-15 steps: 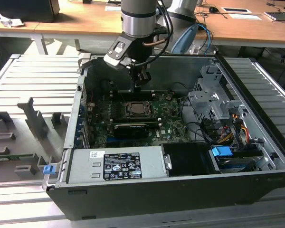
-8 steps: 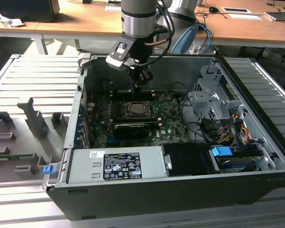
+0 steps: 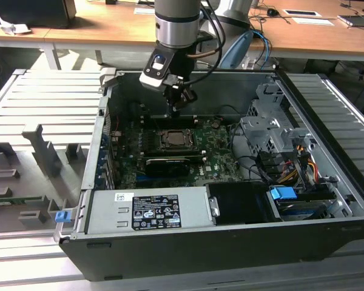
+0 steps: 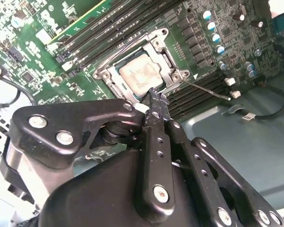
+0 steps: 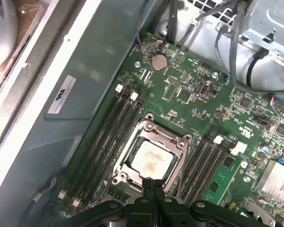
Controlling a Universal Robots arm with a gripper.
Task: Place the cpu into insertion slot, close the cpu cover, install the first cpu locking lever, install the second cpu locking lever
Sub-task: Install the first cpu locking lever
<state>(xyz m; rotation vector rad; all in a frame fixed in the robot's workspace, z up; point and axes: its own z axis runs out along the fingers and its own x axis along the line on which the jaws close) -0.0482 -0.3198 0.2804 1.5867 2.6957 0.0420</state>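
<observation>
The gripper (image 4: 156,98) has its two fingers pressed together with nothing between them, and the tips are at the edge of the insertion slot (image 5: 119,178); whether they touch it cannot be told. The cpu (image 5: 150,158) lies flat inside the slot with its pale metal face up, and the cpu cover (image 5: 181,145) is down around it like a frame. From one corner of the slot, a thin metal lever (image 4: 206,88) reaches out over the black memory slots (image 4: 189,97). In the exterior view the gripper (image 3: 176,109) hangs over the green board (image 3: 215,160) inside the open computer case (image 3: 230,248).
</observation>
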